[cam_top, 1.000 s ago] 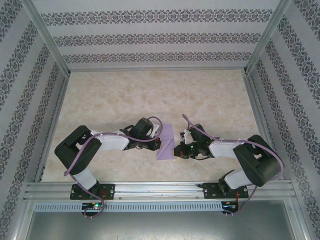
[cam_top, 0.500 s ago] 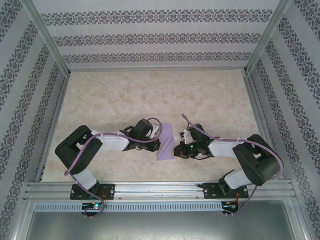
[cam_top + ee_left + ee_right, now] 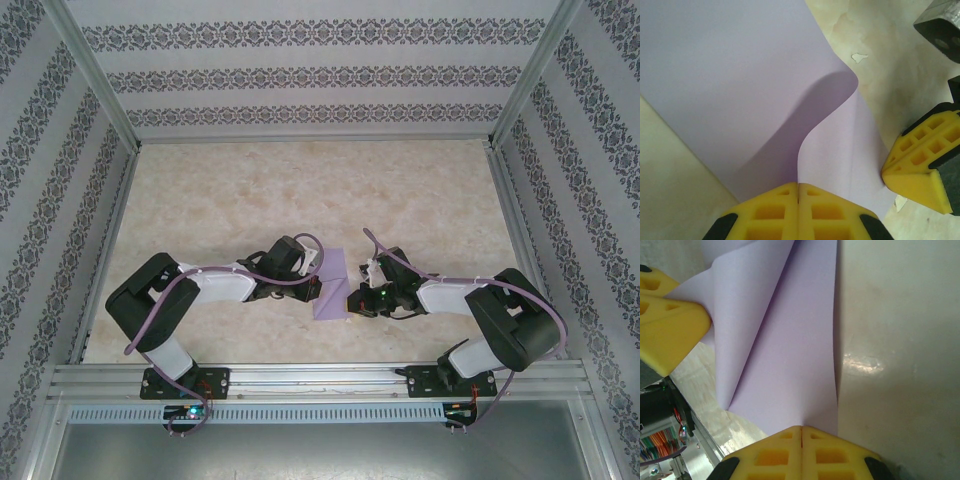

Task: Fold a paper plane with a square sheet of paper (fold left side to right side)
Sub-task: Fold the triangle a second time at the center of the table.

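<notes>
The square sheet of paper is lilac and lies partly folded on the table between both arms. In the left wrist view a flap curls up and over, and the flap's edge runs into my left gripper, which is shut on it. My left gripper sits at the sheet's left side. My right gripper is shut on the near right edge of the sheet, and its yellow fingers touch that edge. My right gripper sits at the sheet's right side. The paper plane is not finished yet.
The marbled tabletop stretches away behind the sheet. Patterned walls close it in on three sides. An aluminium rail carries both arm bases at the near edge.
The left arm's elbow has drifted slightly left. Both grippers and the sheet look the same.
</notes>
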Robot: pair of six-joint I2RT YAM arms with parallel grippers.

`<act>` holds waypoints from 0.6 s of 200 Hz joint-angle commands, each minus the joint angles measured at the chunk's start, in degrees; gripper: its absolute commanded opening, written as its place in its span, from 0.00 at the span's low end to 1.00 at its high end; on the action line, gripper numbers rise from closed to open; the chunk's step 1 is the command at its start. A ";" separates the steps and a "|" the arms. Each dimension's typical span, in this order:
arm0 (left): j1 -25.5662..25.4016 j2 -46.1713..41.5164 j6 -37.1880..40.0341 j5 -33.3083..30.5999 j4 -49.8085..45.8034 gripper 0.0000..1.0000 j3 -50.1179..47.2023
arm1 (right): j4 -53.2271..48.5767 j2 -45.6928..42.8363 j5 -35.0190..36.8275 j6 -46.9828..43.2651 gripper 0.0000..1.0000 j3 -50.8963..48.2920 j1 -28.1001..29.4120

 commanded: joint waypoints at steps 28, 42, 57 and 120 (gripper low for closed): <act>0.94 0.73 1.37 0.11 -0.17 0.00 0.84 | -1.80 4.13 4.17 -1.50 0.00 -1.03 1.12; 0.94 1.55 1.45 0.21 -0.08 0.00 1.07 | -1.81 4.17 4.13 -1.55 0.00 -1.03 1.05; 0.94 2.41 1.45 0.39 0.16 0.00 1.27 | -1.80 4.22 4.09 -1.52 0.00 -1.12 1.01; 0.94 4.07 1.36 -0.07 0.27 0.00 0.78 | -1.80 3.45 3.19 -1.46 0.00 -0.64 1.05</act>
